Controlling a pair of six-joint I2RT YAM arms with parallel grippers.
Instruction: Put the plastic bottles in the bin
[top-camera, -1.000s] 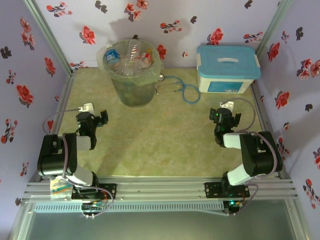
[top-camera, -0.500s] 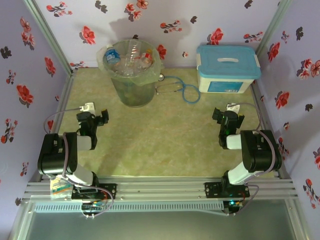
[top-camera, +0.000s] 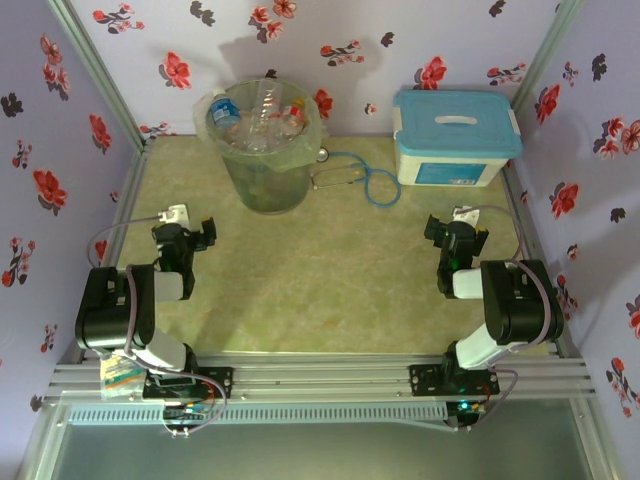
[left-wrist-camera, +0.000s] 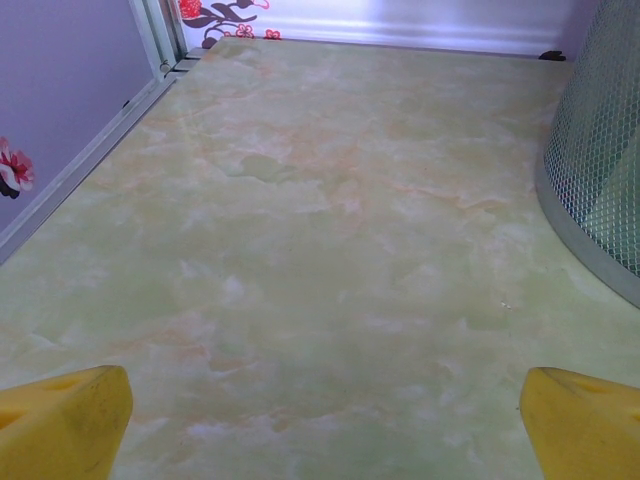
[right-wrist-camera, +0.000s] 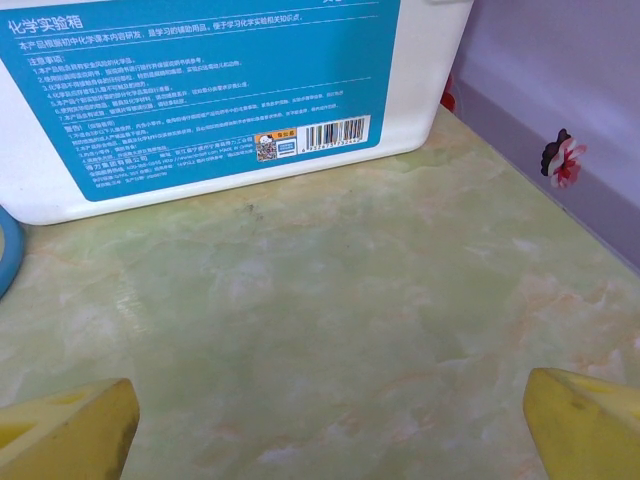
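Left pincer (top-camera: 187, 232) near the table's (top-camera: 320, 290) left edge, toward the front, jaws spread wide and nothing between them. In the left wrist view the left pincer (left-wrist-camera: 320, 430) hangs over bare table, yellow fingertips (left-wrist-camera: 65, 420) far apart, with the mesh wall of the bin (left-wrist-camera: 600, 150) at the right.

Bin (top-camera: 265, 185) stands upright near the back edge, left of centre, lined with a clear bag. Plastic bottles (top-camera: 262, 118) are piled inside up to the rim, with a blue cap, red labels and clear bodies visible. Exact count can't be told.

Stethoscope (top-camera: 365, 182) lies just right of the bin at the back edge; not a task item. White box with blue lid (top-camera: 455, 135) sits in the back right corner, lid on.

Right pincer (top-camera: 455, 232) near the right edge, released and holding nothing. In the right wrist view the right pincer (right-wrist-camera: 325, 430) faces the box (right-wrist-camera: 220, 90), well apart from it.

Progress: every bottle I can see is in the bin, and both arms are pulled toward their bases. The task looks done or as good as done. What's left, if anything, is checking behind the bin and box, where a bottle could be hidden.
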